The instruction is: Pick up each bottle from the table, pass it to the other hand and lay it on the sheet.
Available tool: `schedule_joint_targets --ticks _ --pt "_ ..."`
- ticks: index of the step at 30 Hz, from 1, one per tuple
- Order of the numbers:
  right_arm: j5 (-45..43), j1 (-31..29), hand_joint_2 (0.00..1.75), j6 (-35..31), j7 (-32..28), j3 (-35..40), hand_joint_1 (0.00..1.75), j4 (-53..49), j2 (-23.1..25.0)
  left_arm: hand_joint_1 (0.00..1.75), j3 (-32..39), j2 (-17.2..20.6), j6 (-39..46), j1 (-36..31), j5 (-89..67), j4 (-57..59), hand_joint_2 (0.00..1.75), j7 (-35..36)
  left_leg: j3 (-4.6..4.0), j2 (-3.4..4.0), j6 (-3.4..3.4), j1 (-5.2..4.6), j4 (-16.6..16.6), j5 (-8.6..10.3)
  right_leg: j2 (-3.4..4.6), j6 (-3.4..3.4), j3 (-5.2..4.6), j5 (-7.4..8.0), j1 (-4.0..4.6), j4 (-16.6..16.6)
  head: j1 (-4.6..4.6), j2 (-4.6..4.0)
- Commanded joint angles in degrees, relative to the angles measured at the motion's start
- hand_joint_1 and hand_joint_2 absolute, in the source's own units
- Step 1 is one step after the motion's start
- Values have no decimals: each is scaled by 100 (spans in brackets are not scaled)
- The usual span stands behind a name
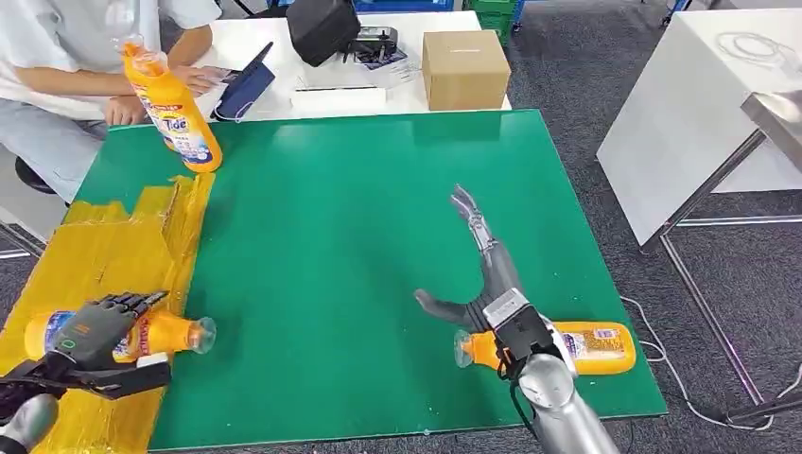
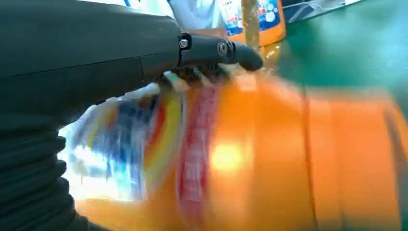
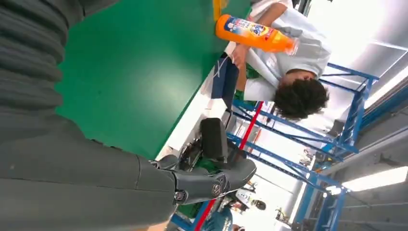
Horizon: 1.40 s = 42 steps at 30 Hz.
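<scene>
Left hand point(image 1: 99, 331) clasped bottle point(image 1: 170, 334) on yellow sheet point(image 1: 113, 251) at 8 o'clock | right hand point(image 1: 478, 274) spread, empty | risk: released bottle could roll off onto green mat point(image 1: 378, 236).

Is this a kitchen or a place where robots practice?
It looks like a robot practice lab or workshop, not a kitchen. A green mat covers the work table, a person sits at a white desk with a cardboard box, and blue metal racks stand behind.
</scene>
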Motion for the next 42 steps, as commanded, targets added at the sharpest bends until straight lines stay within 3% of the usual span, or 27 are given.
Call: schedule_joint_targets --ticks 1,8,17,24,32,39,42 --pt "-26 -286 175 39 50 144 0 482 -27 0 -142 -455 -58 -180 20 469 175 -18 16 1 2 -2 -8 -1 -4 -3 17 -2 -1 -8 2 0" --pt "-46 -284 175 28 84 120 0 531 -17 0 -317 -703 368 -342 -418 811 175 388 19 -6 2 -4 -11 1 -10 -3 21 -1 -3 -10 0 0" --pt "-47 -300 175 28 88 111 0 551 -25 0 -272 -777 554 -345 -393 805 175 326 31 -23 -2 -1 -9 7 -23 -4 38 3 0 -12 0 0" --pt "112 -214 175 -191 87 90 0 511 -114 0 527 -1510 1782 379 700 -626 175 -779 34 -18 -2 1 -7 7 -19 -2 43 0 3 -17 2 0" --pt "631 -166 175 -381 220 166 0 400 -267 0 685 -1738 1392 818 1238 -2141 175 -1204 11 -21 -4 -5 3 6 -20 -1 19 0 -5 -8 -2 0" --pt "708 -88 175 -399 233 140 0 377 -318 0 761 -1731 1389 907 1287 -2275 175 -1244 17 -19 -4 -2 0 5 -19 -3 23 0 -3 -11 0 0" --pt "1139 -70 175 -313 400 259 0 404 -530 0 935 -1901 916 1066 1947 -2584 175 -1557 15 -21 -4 0 0 5 -19 -1 22 0 -2 -12 0 0"
